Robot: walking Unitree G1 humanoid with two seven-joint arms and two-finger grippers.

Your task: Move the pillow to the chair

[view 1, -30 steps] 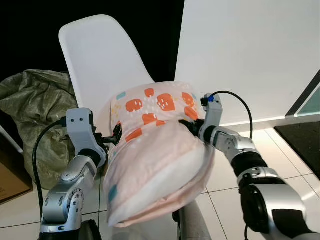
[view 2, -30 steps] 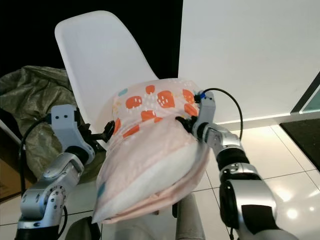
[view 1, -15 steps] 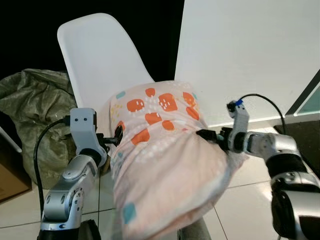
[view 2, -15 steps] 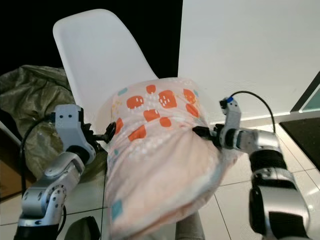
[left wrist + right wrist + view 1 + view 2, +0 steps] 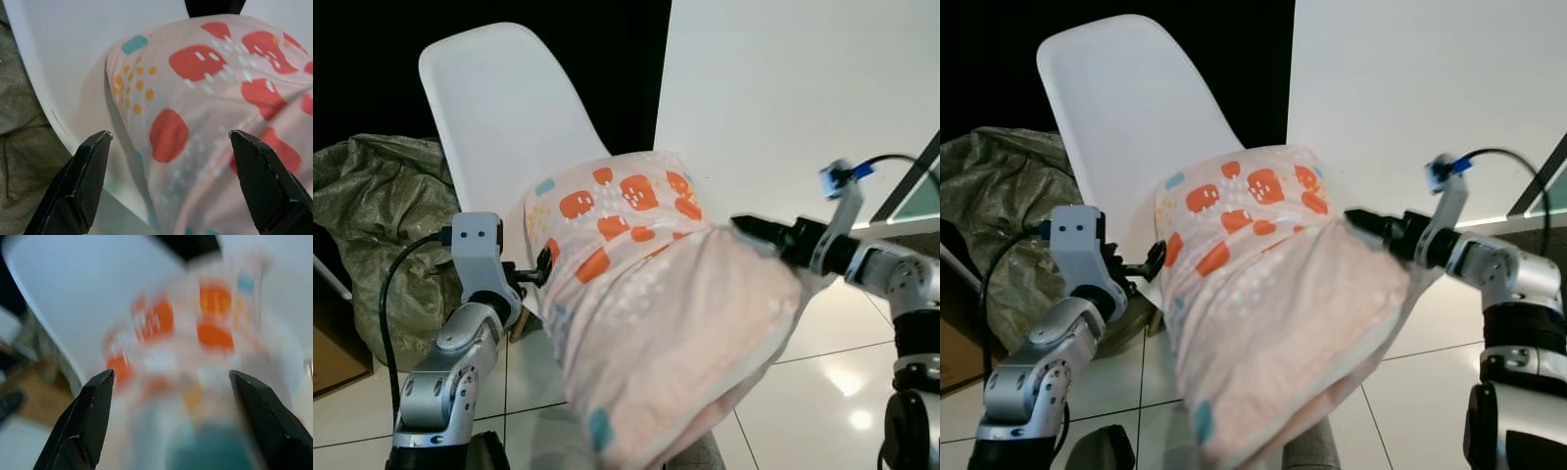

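Left eye view gives you the pillow (image 5: 656,294) with its patterned far end on the seat of the white chair (image 5: 514,127), while its near end droops off the front edge toward the robot, so it looks only partly supported. Your left gripper (image 5: 168,188) sits just beside the pillow's left side, its 2 fingers spread wide with nothing between them. Your right gripper (image 5: 171,423) is likewise wide and empty, close to the pillow's right edge. To the left of the chair lies a crumpled green sack (image 5: 372,225).
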